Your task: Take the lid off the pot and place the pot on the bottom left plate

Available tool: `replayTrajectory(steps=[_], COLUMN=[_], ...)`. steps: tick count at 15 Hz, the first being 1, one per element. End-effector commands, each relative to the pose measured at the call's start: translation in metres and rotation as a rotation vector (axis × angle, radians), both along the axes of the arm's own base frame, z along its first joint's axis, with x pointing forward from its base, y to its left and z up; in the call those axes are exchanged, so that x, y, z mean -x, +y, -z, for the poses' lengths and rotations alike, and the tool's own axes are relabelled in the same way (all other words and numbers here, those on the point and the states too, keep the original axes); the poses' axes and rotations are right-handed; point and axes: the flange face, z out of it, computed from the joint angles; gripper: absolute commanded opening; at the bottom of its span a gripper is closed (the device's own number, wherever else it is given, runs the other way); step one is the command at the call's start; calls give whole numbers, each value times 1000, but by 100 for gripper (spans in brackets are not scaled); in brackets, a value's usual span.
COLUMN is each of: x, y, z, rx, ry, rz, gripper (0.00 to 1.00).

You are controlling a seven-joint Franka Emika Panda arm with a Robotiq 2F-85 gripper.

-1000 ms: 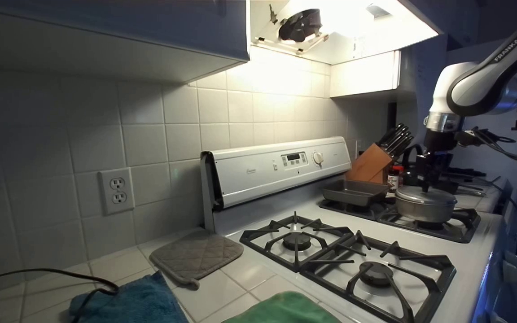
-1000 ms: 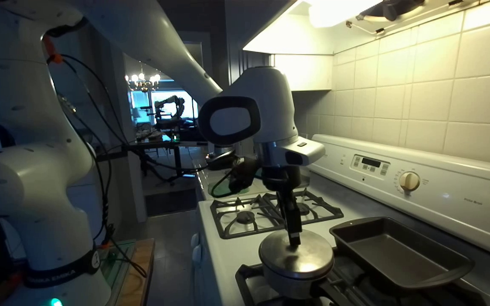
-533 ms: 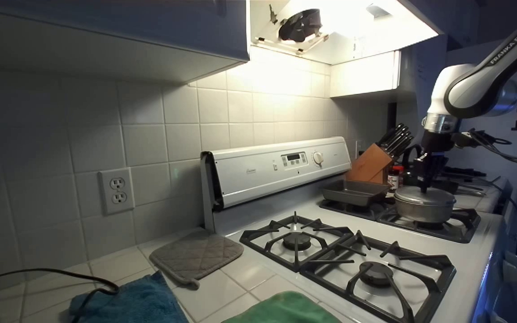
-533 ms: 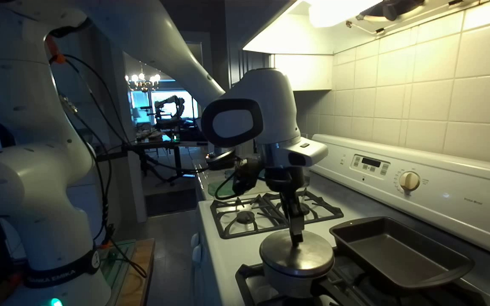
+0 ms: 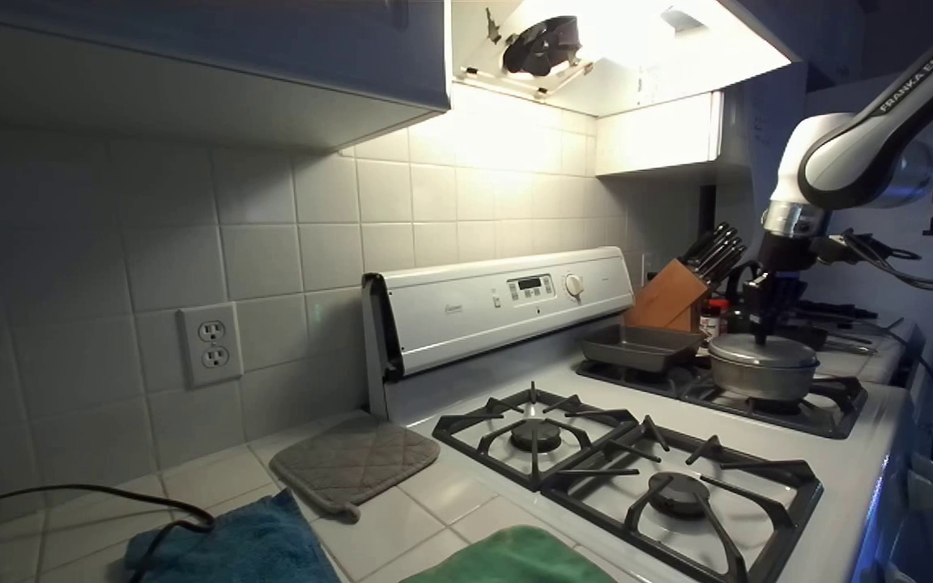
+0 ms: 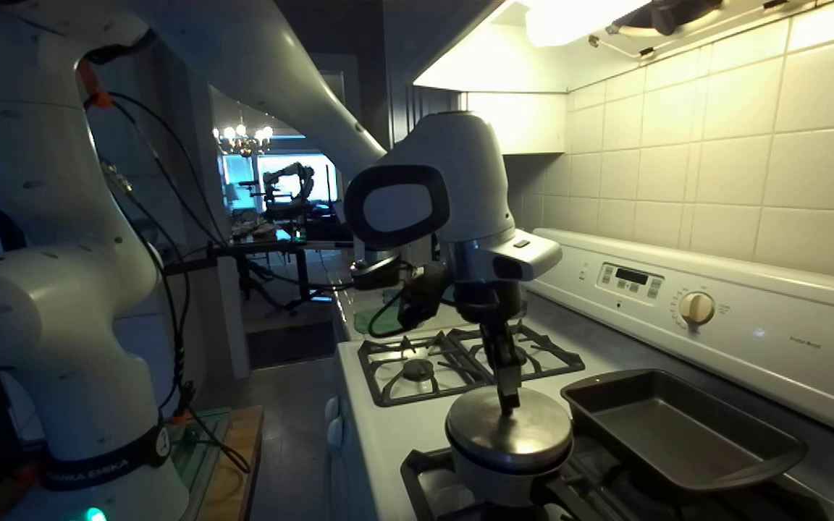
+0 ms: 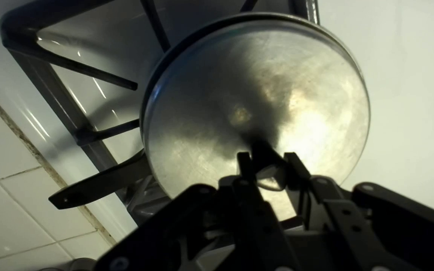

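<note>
Progress looks slight from where I stand. Left of centre in an exterior view is the front burner with round dark cap and black cast-iron grate (image 6: pixel 417 370), which I take for the bottom left plate. Farther right, low in the frame, the wide grey metal pot (image 6: pixel 496 488), yet to reach it, stands on another black grate (image 7: pixel 59 98), its round, low, silvery lid (image 6: pixel 510 438) on top. The black two-fingered end effector (image 7: pixel 268 167) has the lid's dark knob (image 7: pixel 264 153) pinched between its tips. In the wrist view a dark sliver edges the lid at upper left, though I cannot tell whether the lid is raised. So the grasp looks made; taking the lid clear and moving the pot both remain.

At lower left in an exterior view lies a fuzzy-looking blue cloth (image 5: pixel 236 546), then a grey quilted pot holder (image 5: pixel 357 461), diamond-stitched and round-cornered. Rightward come a dark grey rectangular metal pan (image 5: pixel 641 348) with sloping walls and a slanted orange-brown wooden knife block (image 5: pixel 669 295). Farthest right of these, the pot's sides look dull; its shallow lid, in the wrist view, is cloudy, mottled metal with a bright shine at right.
</note>
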Motion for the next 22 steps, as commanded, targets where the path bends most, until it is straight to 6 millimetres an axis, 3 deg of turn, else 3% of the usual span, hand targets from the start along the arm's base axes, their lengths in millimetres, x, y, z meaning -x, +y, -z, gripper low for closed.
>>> replayTrajectory(steps=[1, 6, 9, 18, 22], x=[-1, 7, 21, 98, 120], y=[-1, -10, -29, -130, -176], z=[-14, -35, -46, -52, -44], rx=[-21, -7, 19, 23, 12], ry=[-41, -79, -101, -106, -104], rz=[12, 56, 126, 508, 610], gripper=[6, 6, 6, 6, 6])
